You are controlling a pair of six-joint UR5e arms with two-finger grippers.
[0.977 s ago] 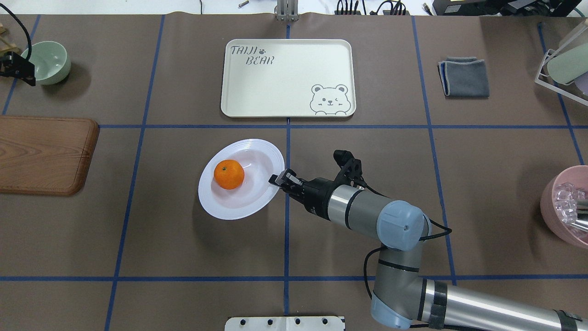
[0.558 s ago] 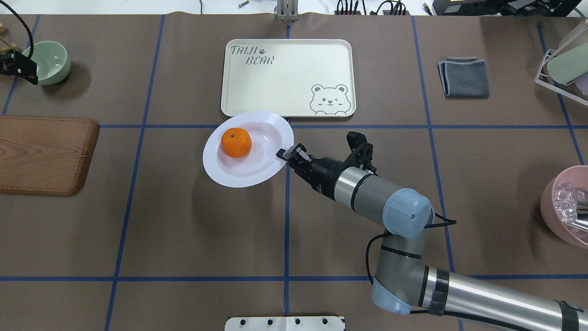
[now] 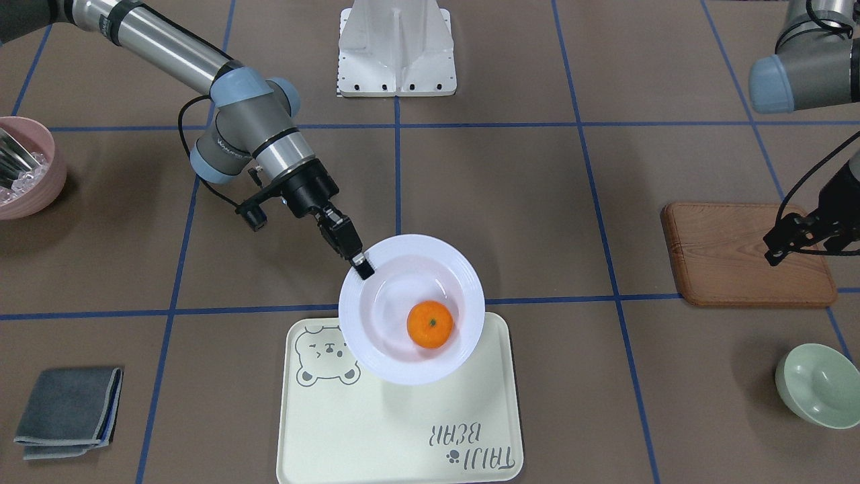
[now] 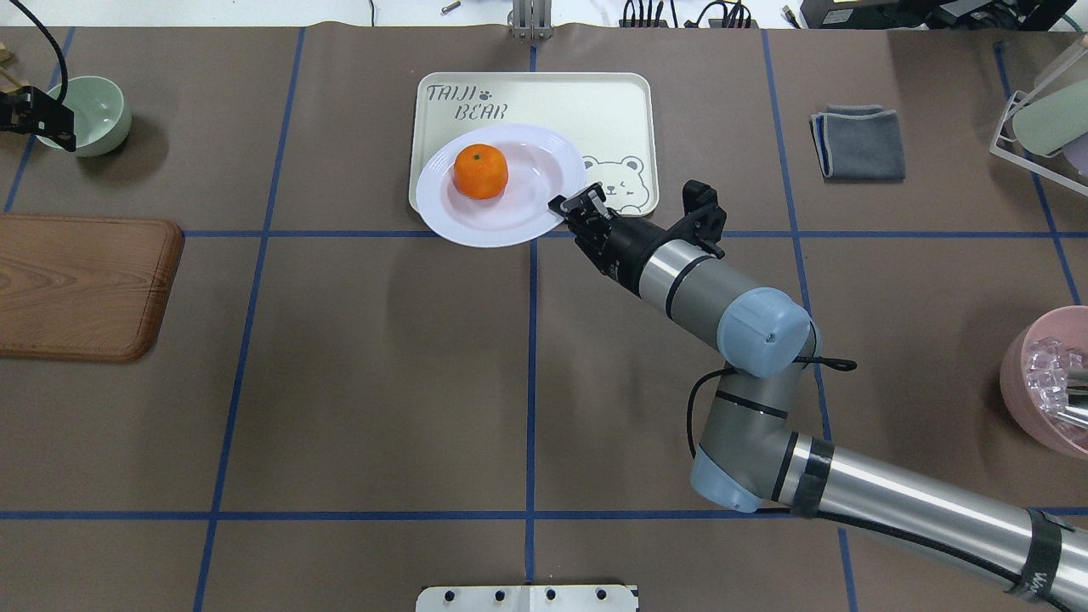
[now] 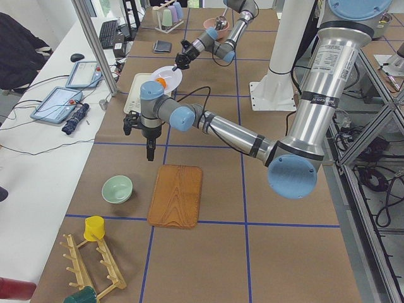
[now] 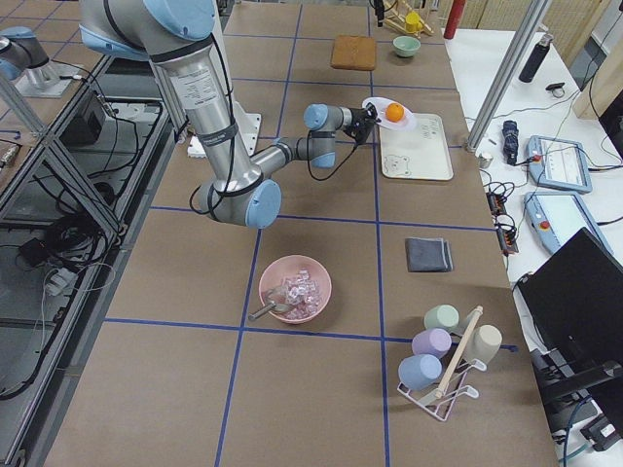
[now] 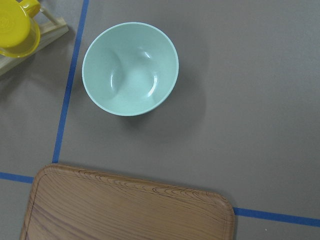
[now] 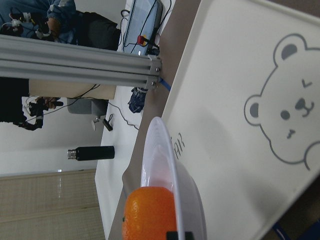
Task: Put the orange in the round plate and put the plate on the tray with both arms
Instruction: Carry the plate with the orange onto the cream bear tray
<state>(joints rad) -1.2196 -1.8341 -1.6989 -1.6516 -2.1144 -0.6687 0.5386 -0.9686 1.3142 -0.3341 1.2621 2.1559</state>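
Observation:
The orange [image 4: 480, 171] lies in the white round plate [image 4: 527, 214], left of its centre. My right gripper [image 4: 568, 206] is shut on the plate's right rim and holds it in the air over the near left part of the cream tray [image 4: 552, 93]. From across the table the plate [image 3: 430, 245] with the orange [image 3: 430, 324] overhangs the tray [image 3: 403, 417] edge, with the right gripper [image 3: 363, 269] at its rim. The right wrist view shows the orange [image 8: 150, 212] and plate rim [image 8: 160, 150] above the tray [image 8: 240, 75]. My left gripper [image 3: 783, 243] hangs over the wooden board; its jaws are unclear.
A wooden board [image 4: 85, 285] and a pale green bowl [image 4: 89, 115] are at the far left. A folded grey cloth [image 4: 858, 140] lies right of the tray. A pink bowl [image 4: 1050, 382] and a cup rack [image 4: 1045, 110] stand at the right edge.
My right gripper has carried the plate with the orange forward from the table's middle to above the tray's near edge. The left gripper has drifted a little further away at the far left.

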